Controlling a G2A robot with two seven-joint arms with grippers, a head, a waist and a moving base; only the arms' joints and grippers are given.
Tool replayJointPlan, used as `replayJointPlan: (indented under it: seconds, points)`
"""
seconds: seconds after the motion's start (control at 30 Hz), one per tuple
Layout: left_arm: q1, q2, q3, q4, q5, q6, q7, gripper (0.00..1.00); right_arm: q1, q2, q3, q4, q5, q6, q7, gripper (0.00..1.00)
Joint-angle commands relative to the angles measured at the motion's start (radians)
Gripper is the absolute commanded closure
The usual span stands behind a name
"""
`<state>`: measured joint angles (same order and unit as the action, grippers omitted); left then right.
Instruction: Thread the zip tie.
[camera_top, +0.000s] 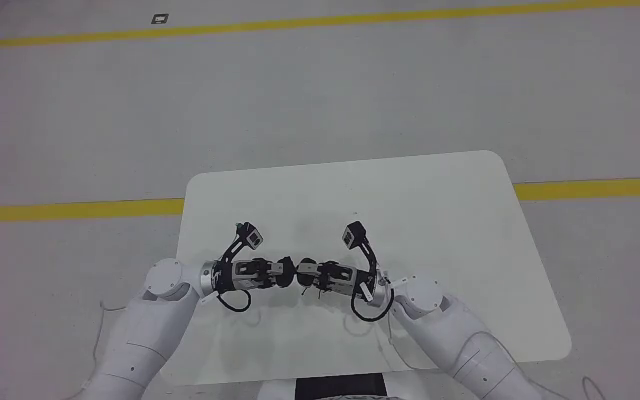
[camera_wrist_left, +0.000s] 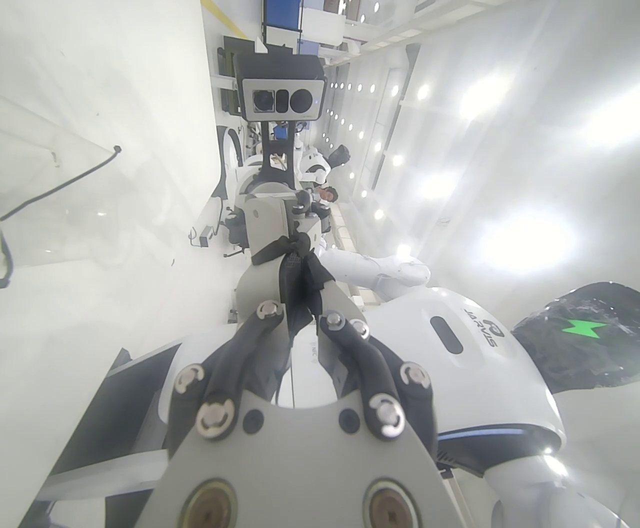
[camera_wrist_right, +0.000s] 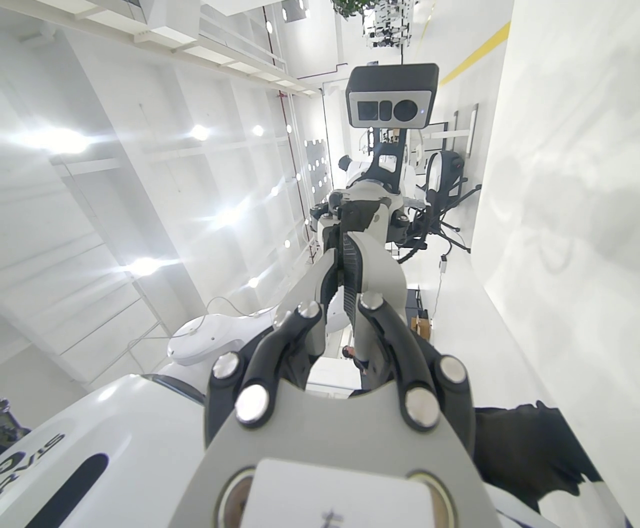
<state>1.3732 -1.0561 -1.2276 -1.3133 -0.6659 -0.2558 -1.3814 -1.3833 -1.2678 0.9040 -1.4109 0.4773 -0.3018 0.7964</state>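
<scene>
Left gripper (camera_top: 290, 271) and right gripper (camera_top: 305, 272) meet tip to tip above the surface (camera_top: 450, 210), both closed. I cannot tell where the zip tie is.

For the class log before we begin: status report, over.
Left gripper and right gripper tip to tip above table. Jaws look shut. Zip tie too small to tell.

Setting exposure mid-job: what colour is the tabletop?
White tabletop, plain with no pattern; clearest in the top view.
</scene>
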Motion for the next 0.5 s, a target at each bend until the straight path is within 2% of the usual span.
replayJointPlan:
  seconds: [0.0, 0.27, 0.4, 0.47]
  points:
    - [0.000, 0.000, 0.000, 0.000, 0.000, 0.000, 0.000, 1.00, -0.002, 0.000, 0.003, 0.002, 0.003, -0.001, -0.005, 0.00]
    - [0.000, 0.000, 0.000, 0.000, 0.000, 0.000, 0.000, 1.00, -0.041, 0.013, 0.057, 0.014, 0.008, -0.038, -0.033, 0.00]
    - [0.000, 0.000, 0.000, 0.000, 0.000, 0.000, 0.000, 1.00, -0.079, 0.023, 0.107, 0.011, 0.009, -0.038, -0.090, 0.00]
    - [0.000, 0.000, 0.000, 0.000, 0.000, 0.000, 0.000, 1.00, -0.083, 0.023, 0.111, 0.011, 0.013, -0.038, -0.097, 0.00]
